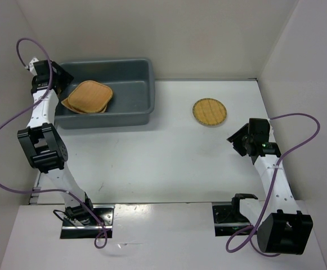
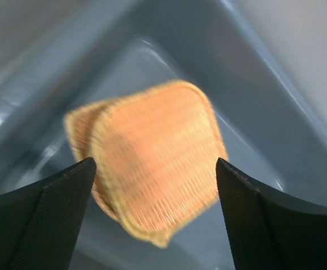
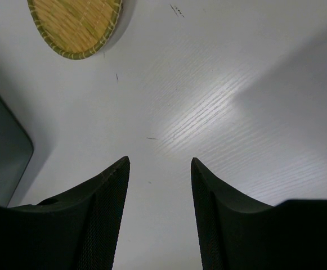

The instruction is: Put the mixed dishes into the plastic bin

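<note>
Large blue-grey rectangular plastic bin (image 1: 130, 72) sits at the far left of the white table (image 1: 169, 157), long side across the view. Inside it, toward its left end, two flat orange-tan woven plates lie stacked. The top one is a rounded square plate (image 1: 91, 94). The lower plate (image 1: 67, 104) peeks out at the left and near edges, its shape hard to make out. Left gripper (image 1: 56, 76) hangs over the bin's left end, above the stack. In the left wrist view its fingers (image 2: 50, 214) are spread wide, one at each lower corner, with nothing pinched between them. The rounded square plate (image 2: 157, 163) shows blurred beyond the gap, overlapping the lower plate (image 2: 79, 132) on the bin floor (image 2: 253, 169). A small yellowish round woven plate with a darker rim (image 1: 210, 111) lies alone on the table, right of the bin and well apart from it. Right gripper (image 1: 239, 140) is held above bare table, near side of that round plate and a little to its right. Its fingers (image 3: 104, 208) stand partly apart, holding nothing, with only the tabletop in the gap. The right wrist view shows the round plate (image 3: 73, 25) at upper left and a corner of the bin (image 3: 0, 149) at the left edge.
</note>
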`<state>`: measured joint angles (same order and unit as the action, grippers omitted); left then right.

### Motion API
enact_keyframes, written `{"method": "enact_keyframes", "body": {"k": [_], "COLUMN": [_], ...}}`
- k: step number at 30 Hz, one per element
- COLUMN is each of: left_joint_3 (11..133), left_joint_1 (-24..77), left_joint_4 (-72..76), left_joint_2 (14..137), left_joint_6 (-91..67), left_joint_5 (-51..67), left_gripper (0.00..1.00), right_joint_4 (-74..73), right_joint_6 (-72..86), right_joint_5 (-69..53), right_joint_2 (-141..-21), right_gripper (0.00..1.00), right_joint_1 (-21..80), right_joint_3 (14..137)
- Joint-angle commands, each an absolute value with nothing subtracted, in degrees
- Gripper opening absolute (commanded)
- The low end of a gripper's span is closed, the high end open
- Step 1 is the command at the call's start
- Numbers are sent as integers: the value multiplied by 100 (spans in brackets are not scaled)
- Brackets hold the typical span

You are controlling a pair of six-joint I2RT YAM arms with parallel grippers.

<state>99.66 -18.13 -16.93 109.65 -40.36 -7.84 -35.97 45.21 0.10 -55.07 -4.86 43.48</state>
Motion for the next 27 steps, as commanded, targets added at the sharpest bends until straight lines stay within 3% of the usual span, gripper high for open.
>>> {"method": "enact_keyframes", "body": {"k": [1,4,9,11,14,18,21,27], "left_joint_3": [9958,9888,9371,8985,7860,6857,6654,6697], "left_joint_1": [-1819,-1653,-40,376,1202,2204,2829,3498], "left_joint_4": [-1503,-1231,-941,-452,427,1037,1143,1301], "left_joint_2": [10346,9959,8984,8686,8334,8262,8604,9306], "left_joint_6": [-3709,-3875,-3630,-4031,-4472,-4842,-4895,-4896], "left_joint_5": [347,2308,2637,2899,2552,1645,1111,817], "left_gripper": [95,96,99,99,99,99,99,99], "right_joint_4": [-3270,-3199,-3077,-2980,-2673,-2470,-2347,-2022], "right_joint_6": [4334,4254,4254,4254,4403,4351,4289,4044], "right_joint_5": [-149,-360,-54,8,9,9,141,290], "right_joint_2": [-5388,-5457,-5949,-6134,-6389,-6793,-7048,-7259], "right_gripper": [54,54,54,40,20,18,0,0], "right_joint_1": [-483,-422,-422,-500,-580,-580,-580,-519], "right_joint_3": [4386,4333,4737,4860,5018,5343,5572,5678]}}
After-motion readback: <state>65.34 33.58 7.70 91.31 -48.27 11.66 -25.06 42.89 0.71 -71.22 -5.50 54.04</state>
